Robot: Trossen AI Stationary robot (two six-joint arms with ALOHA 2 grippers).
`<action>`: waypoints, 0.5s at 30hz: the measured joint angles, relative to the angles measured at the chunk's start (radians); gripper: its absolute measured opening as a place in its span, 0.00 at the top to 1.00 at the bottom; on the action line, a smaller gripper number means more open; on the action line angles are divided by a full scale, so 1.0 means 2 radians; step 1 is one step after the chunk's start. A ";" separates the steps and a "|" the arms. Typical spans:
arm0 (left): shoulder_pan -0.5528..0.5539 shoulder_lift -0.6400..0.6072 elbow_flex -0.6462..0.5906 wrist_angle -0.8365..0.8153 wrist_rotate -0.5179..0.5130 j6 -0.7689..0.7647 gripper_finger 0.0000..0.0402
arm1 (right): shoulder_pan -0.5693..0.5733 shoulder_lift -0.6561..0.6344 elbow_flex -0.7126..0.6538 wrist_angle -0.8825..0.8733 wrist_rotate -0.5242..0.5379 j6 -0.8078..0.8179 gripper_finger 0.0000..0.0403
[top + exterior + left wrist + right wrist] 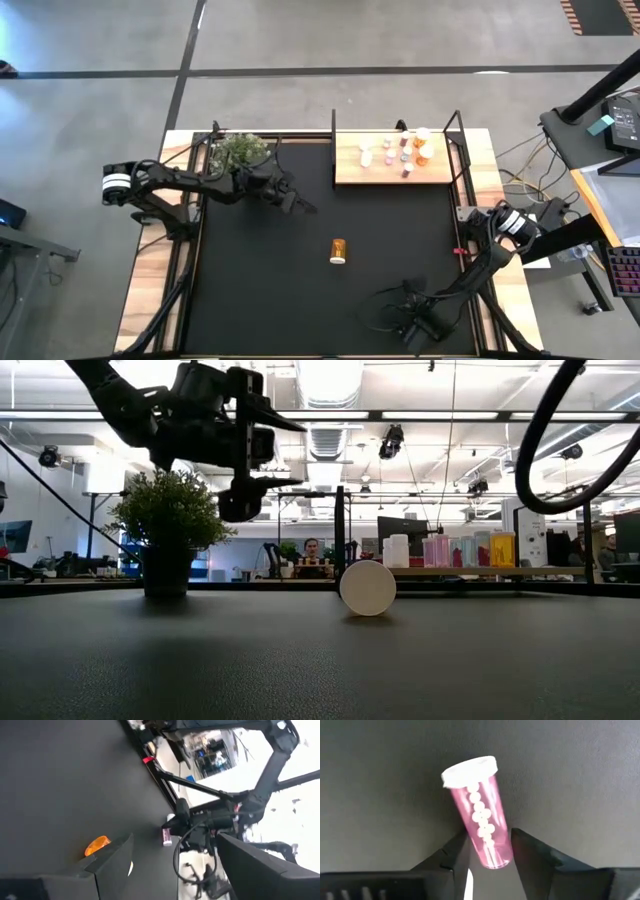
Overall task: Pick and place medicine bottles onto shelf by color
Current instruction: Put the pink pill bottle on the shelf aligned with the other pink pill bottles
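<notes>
Near the front edge of the black worktop [260,300], the right hand [487,851] is seen clenched around a pink translucent pill bottle with a white cap [477,812], its two dark fingers pressed against the bottle's lower sides; white round pills are visible inside. At the worktop's middle, an orange pill bottle with a white cap [338,250] is laid on its side, apart from both hands. Along the far right edge, the light wooden shelf in a thin black frame [350,170] is loaded with several small bottles in white, pink and orange. Beside the green potted plant [238,150], the left hand [300,204] is held released above the surface, nothing gripped.
</notes>
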 joint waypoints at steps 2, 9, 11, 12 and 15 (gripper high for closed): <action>0.000 0.004 0.000 -0.001 -0.003 -0.014 0.32 | 0.000 0.000 0.000 0.001 0.000 0.002 0.72; -0.003 0.024 0.000 -0.001 -0.001 -0.014 0.32 | -0.002 -0.008 0.000 0.006 0.005 0.068 0.77; -0.004 0.027 0.000 -0.001 0.001 -0.014 0.32 | -0.002 -0.019 0.000 0.006 0.025 0.093 0.77; -0.004 0.027 0.000 0.000 0.005 -0.013 0.32 | -0.002 -0.026 0.000 0.006 0.039 0.104 0.77; -0.004 0.027 0.000 0.019 0.029 -0.011 0.32 | -0.002 -0.054 0.000 0.008 0.088 0.133 0.78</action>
